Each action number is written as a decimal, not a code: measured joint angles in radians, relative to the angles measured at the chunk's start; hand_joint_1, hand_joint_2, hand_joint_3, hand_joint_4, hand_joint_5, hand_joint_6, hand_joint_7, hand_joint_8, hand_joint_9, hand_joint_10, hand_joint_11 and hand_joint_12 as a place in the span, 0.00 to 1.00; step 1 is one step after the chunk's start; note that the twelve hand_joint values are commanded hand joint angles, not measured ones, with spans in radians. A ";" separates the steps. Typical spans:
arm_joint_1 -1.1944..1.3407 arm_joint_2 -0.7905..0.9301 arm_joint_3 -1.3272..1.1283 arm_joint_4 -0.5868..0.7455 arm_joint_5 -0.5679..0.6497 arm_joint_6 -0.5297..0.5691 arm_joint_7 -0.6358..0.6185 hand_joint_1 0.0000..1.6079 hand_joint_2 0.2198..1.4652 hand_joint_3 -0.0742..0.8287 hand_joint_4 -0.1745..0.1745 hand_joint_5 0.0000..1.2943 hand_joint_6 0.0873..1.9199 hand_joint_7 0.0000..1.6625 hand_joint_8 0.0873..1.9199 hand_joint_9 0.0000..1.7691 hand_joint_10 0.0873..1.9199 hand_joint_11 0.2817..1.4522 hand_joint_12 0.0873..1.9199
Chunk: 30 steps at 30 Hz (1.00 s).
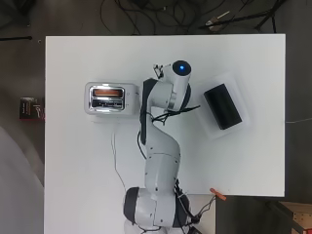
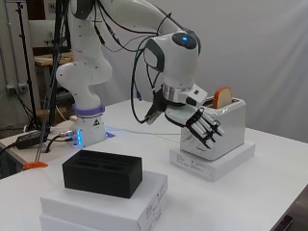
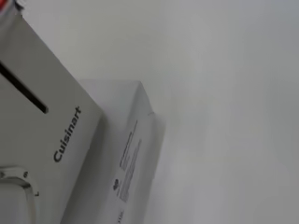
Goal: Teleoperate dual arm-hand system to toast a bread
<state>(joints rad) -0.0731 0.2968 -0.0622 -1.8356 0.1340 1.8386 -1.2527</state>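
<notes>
A white toaster (image 2: pixel 226 134) stands on a flat white box (image 2: pixel 211 166) at the table's middle left (image 1: pixel 109 97). A slice of bread (image 2: pixel 222 97) sticks up out of its slot, seen as an orange-brown strip (image 1: pixel 108 91) from above. My hand (image 2: pixel 202 126) hovers just in front of the toaster's near end, black fingers relaxed and pointing down, holding nothing. In the overhead view the hand's fingers show beside the arm. The wrist view shows the toaster's end face (image 3: pixel 46 135) close up, with a dark slit (image 3: pixel 23 91) and a rounded white part (image 3: pixel 14 196) at the edge.
A black rectangular box (image 2: pixel 102 172) rests on a white box (image 2: pixel 106 204) at the table's right side (image 1: pixel 223 106). A thin cable (image 1: pixel 116 156) runs from the toaster toward the arm's base. An orange object (image 1: pixel 218 194) lies at the table's near edge.
</notes>
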 joint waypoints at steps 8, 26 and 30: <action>0.009 0.026 0.051 0.073 -0.036 -0.099 -0.074 0.26 0.58 0.06 0.50 0.13 0.00 0.22 0.00 0.29 0.00 0.14 0.00; -0.003 0.014 0.020 0.030 0.027 -0.085 0.020 0.16 0.71 0.07 0.37 0.22 0.00 0.27 0.00 0.32 0.00 0.14 0.00; -0.007 0.066 0.019 0.039 0.057 -0.067 0.025 0.17 0.70 0.07 0.39 0.22 0.00 0.29 0.00 0.34 0.00 0.15 0.00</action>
<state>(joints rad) -0.0802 0.3623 -0.0431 -1.7971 0.1915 1.7713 -1.2278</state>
